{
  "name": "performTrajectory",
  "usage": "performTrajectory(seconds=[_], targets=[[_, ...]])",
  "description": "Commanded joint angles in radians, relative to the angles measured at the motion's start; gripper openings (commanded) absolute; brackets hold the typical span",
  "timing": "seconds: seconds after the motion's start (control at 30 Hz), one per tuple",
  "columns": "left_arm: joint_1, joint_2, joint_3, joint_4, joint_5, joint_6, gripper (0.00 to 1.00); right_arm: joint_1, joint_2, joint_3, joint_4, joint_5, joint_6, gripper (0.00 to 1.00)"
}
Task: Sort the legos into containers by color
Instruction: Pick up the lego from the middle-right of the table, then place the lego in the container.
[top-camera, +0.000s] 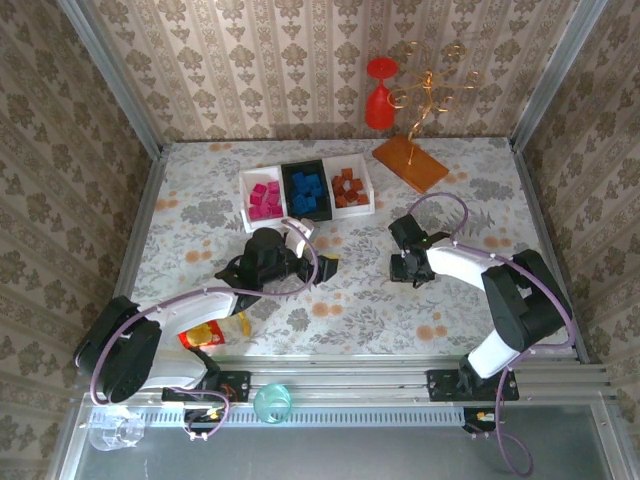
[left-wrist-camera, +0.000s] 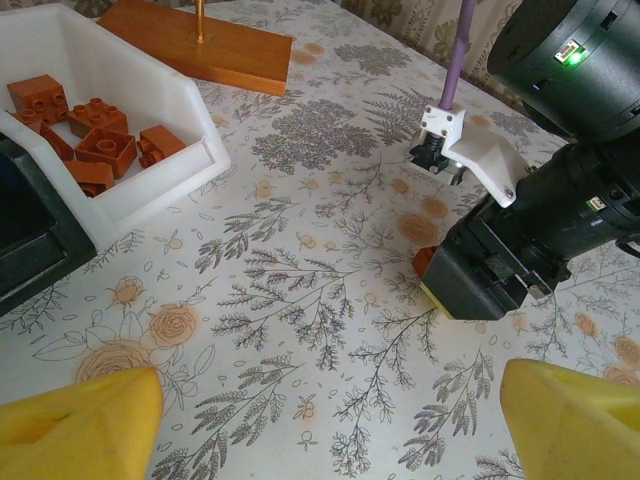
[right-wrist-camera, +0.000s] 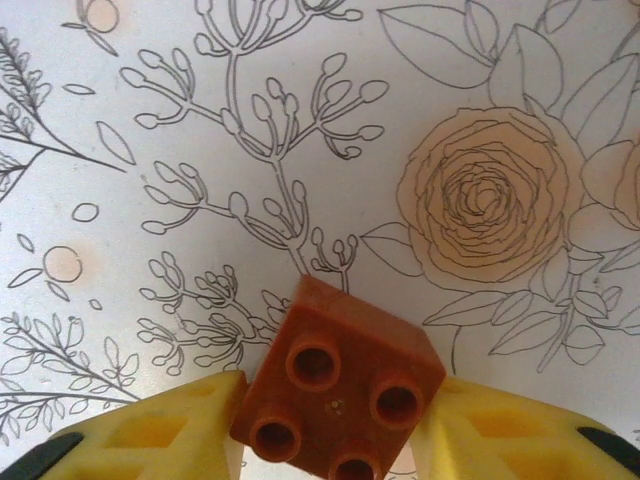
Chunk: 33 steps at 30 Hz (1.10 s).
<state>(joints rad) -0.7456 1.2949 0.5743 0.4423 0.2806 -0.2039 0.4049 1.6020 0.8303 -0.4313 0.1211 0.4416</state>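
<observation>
Floral tablecloth (right-wrist-camera: 150, 120): right gripper (right-wrist-camera: 335, 440) pinches brown-orange lego (right-wrist-camera: 340, 380); left gripper (left-wrist-camera: 325, 430) gapes wide.

Orange board (top-camera: 410, 162), red goblet (top-camera: 379, 95), yel/red toy (top-camera: 203, 335)

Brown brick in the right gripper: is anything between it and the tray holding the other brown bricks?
Nothing visible. Only bare tablecloth lies between the brown brick in the right gripper and its white tray.

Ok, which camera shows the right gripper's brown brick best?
Right wrist: the brown brick sits close, studs up, between the yellow fingers. Left wrist catches a corner under the right gripper; overhead, the gripper covers it.
</observation>
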Motion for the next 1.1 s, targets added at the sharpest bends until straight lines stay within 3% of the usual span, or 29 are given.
performTrajectory(seconds=[0.0, 0.37, 0.57, 0.77, 1.07], targets=[[-0.006, -0.022, 0.03, -0.012, -0.008, 0.03, 0.89, 0.002, 0.05, 0.03, 0.123, -0.027, -0.019, 0.43], [-0.006, -0.032, 0.029, -0.025, -0.032, 0.043, 0.89, 0.019, 0.044, 0.104, 0.174, -0.082, -0.029, 0.39], [-0.005, -0.051, 0.026, -0.052, -0.112, 0.042, 0.89, 0.047, 0.069, 0.241, 0.215, -0.1, -0.034, 0.38], [0.025, -0.088, 0.008, -0.071, -0.2, 0.018, 0.89, 0.049, 0.186, 0.437, 0.255, -0.093, -0.041, 0.38], [0.081, -0.142, -0.022, -0.072, -0.207, -0.035, 0.9, 0.028, 0.481, 0.792, 0.248, -0.019, -0.059, 0.4]])
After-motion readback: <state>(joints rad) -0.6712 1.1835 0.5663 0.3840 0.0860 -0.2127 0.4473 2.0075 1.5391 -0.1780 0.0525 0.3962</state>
